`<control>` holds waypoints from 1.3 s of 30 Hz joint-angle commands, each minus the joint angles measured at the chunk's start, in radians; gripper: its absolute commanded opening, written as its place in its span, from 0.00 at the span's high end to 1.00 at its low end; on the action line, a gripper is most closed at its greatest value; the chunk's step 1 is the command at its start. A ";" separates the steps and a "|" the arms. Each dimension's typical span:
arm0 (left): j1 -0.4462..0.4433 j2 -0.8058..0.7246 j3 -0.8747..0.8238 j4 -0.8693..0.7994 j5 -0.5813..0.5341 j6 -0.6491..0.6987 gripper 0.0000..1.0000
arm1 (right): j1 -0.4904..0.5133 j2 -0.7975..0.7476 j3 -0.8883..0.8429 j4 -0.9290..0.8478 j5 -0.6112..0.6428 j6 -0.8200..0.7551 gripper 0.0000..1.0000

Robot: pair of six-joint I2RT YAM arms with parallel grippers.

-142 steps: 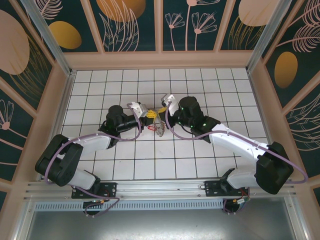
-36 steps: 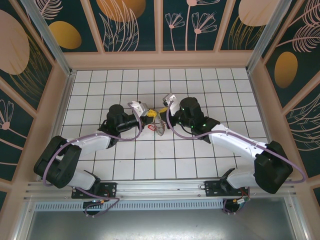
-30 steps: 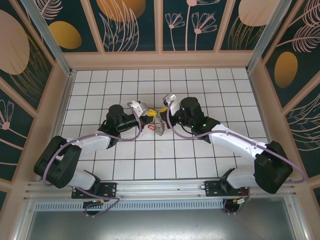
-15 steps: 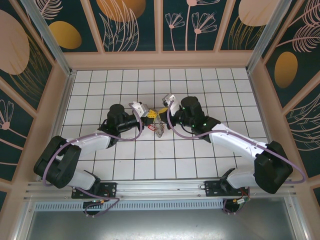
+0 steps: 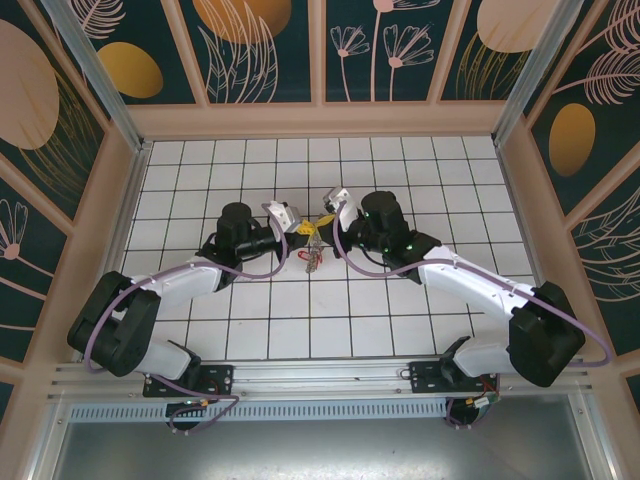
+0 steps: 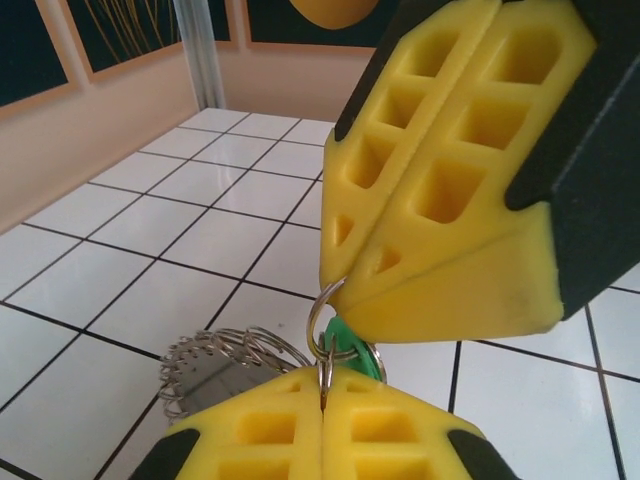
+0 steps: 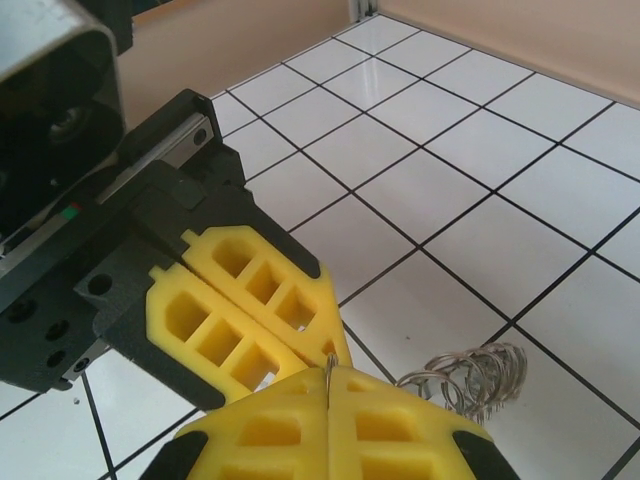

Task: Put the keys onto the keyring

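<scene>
White tiled floor [image 5: 400, 170], walled by patterned panels, carries the work just toward 12 o'clock of its centre. Left gripper [image 5: 298, 233] reaches in from 9 o'clock and right gripper [image 5: 322, 222] from 3 o'clock, with their yellow tips meeting. Compared with half a second ago, the left wrist has shifted slightly toward 12 o'clock. The small items beneath the tips, red tag [image 5: 312, 263] included, appear gathered closer to 6 o'clock of the contact point; finer change cannot be resolved from above. Both pairs of jaws are pressed together on one thin wire loop [image 6: 318, 320]. In the left wrist view the left pinches it at 6 o'clock and the right at 12 o'clock, with the green-tagged key [image 6: 352, 352] attached just behind. The keyring [image 6: 225, 362], a coiled-wire ring, hangs above the tiles at 8 o'clock of the loop. Judgement: the key is secured between both arms but is not yet threaded onto the keyring.
</scene>
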 commanded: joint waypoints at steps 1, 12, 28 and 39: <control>0.001 0.008 0.035 -0.009 0.019 0.024 0.99 | 0.009 0.015 0.041 0.013 -0.059 -0.025 1.00; 0.001 0.007 0.037 0.019 0.025 0.035 1.00 | 0.009 0.072 0.072 -0.042 -0.062 -0.024 0.96; 0.001 0.000 0.024 0.029 0.026 0.030 1.00 | 0.009 0.097 0.094 -0.073 -0.041 -0.019 0.89; 0.001 -0.004 0.011 0.054 0.006 0.009 1.00 | 0.003 0.080 0.086 -0.065 0.025 -0.003 1.00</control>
